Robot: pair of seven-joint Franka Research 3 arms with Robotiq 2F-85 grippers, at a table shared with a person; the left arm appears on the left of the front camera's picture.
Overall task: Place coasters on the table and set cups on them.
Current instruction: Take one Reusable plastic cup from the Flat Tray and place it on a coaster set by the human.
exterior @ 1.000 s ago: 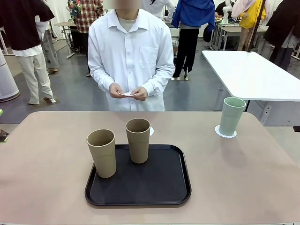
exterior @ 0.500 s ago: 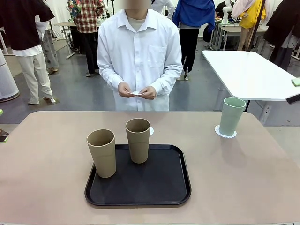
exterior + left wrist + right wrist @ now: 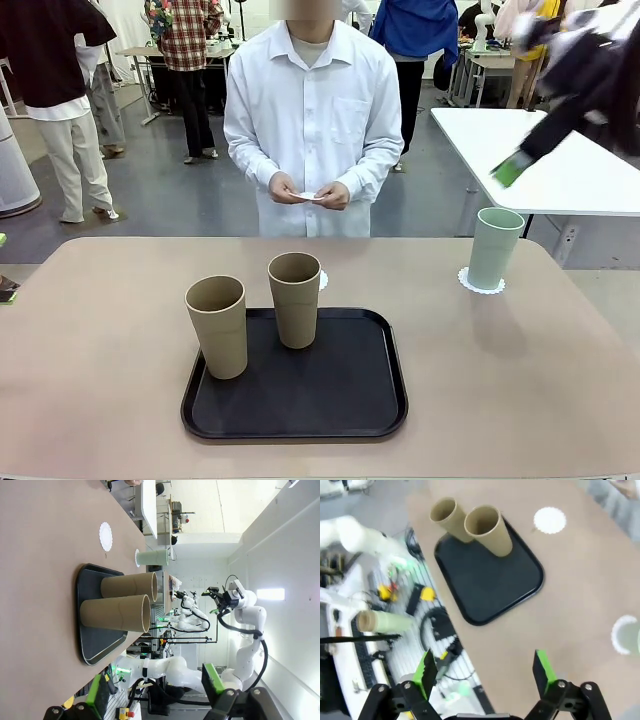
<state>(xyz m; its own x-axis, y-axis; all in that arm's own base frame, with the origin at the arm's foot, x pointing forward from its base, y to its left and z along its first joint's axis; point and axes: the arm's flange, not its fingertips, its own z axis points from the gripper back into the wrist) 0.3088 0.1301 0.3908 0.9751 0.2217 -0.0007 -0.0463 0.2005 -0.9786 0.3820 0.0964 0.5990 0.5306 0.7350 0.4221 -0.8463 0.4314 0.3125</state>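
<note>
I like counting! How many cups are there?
3. The left tan cup and right tan cup stand on the black tray; the mint green cup stands on a coaster, far right.

Smooth, matt beige finish on the table [image 3: 100,330], with a laminate look. Matt, unglazed-looking surface on the tan cups [image 3: 217,325] and on the mint cup [image 3: 495,247], faintly grainy. Smooth black plastic for the tray [image 3: 340,400], with a dull sheen along the rim. Thin white paper, lacy at the edge, for the coasters [image 3: 549,520]. White woven cloth in the person's shirt [image 3: 315,110], lightly creased. Black matt casing on the right gripper [image 3: 485,672], with bright green pads [image 3: 542,666].
</note>
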